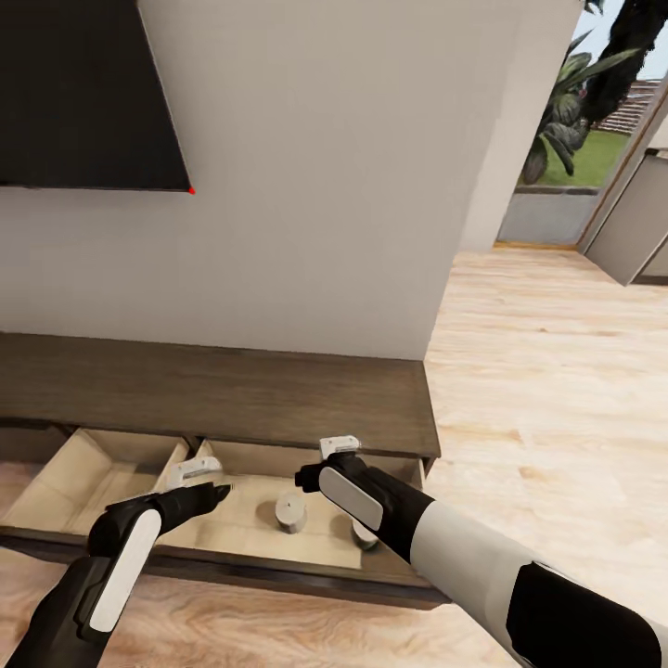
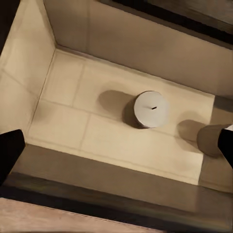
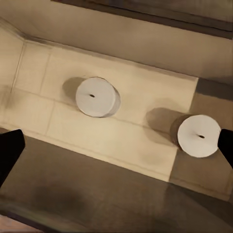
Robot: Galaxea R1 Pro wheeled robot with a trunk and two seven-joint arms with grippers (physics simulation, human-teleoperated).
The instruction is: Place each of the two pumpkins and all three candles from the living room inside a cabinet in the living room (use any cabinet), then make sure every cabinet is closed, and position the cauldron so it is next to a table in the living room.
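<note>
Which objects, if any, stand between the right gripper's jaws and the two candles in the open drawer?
Nothing visible does. The right gripper hangs open above the drawer, with both candles standing uncovered on its pale floor below.

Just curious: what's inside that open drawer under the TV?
Two candles stand in the drawer: one mid-compartment, another near its end, half covered by the right arm in the head view. The left compartments look bare.

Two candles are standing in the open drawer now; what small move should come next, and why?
Probably lift both arms up out of the drawer. Two candles stand free on its floor, and both the left gripper and the right gripper have open, empty jaws. The drawer cannot be shut while they hang over it.
</note>
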